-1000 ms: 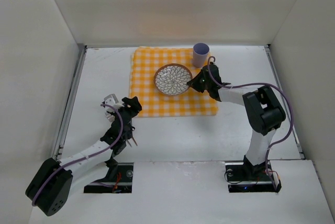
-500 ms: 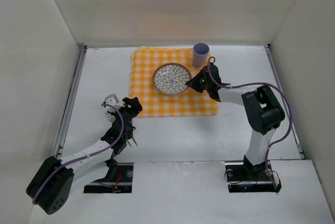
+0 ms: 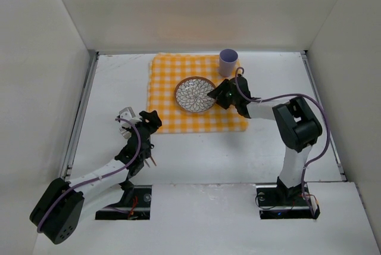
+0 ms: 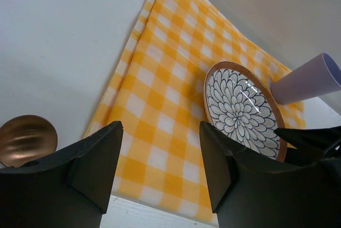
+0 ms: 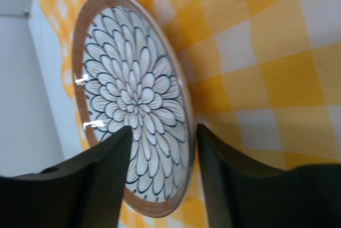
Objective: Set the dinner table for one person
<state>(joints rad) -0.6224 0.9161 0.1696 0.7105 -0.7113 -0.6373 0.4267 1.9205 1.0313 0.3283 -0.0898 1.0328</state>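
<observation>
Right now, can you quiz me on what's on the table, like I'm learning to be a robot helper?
1. True or false: the lavender cup stands on the yellow-checked cloth.
2. What sits between the fingers of the right gripper? A) the rim of the flower-patterned plate B) the cup C) nothing
3. Fill in: the jaws of the left gripper are ____.
Key: 1 true; 2 A; 3 open.

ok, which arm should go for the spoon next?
Left. The left gripper, open, hangs by the cloth's near-left corner, spoon just beside it. The right gripper is across the cloth, jaws open around the plate rim.
</observation>
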